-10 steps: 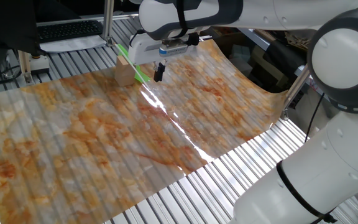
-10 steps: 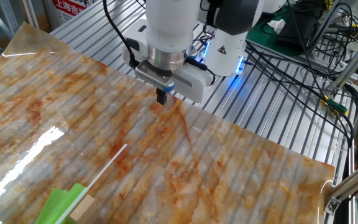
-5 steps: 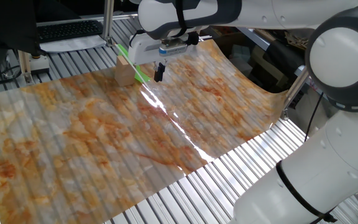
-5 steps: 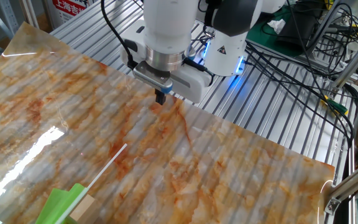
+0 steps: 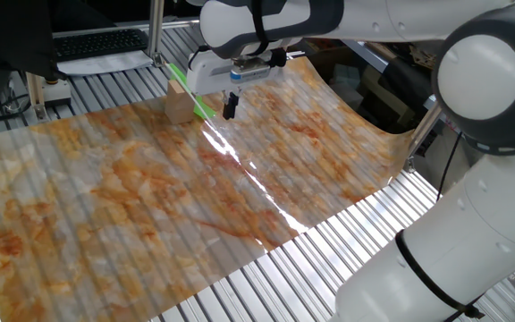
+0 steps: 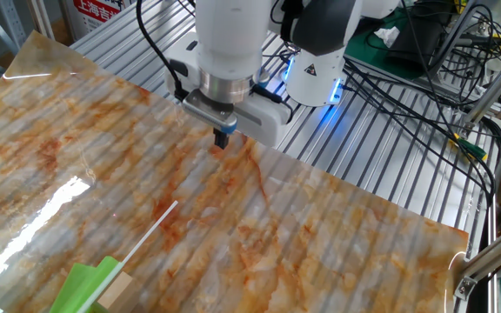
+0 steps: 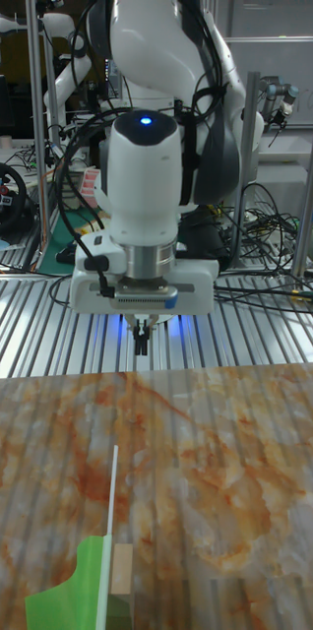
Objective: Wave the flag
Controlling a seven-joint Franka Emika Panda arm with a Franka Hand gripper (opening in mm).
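The gripper (image 6: 221, 140) has drifted slightly sideways over the far edge of the marbled tabletop (image 6: 337, 235) — fingers pressed together, holding nothing. The flag (image 6: 83, 285) lies untouched against the wooden block (image 6: 116, 292), well apart — the approach has barely begun.
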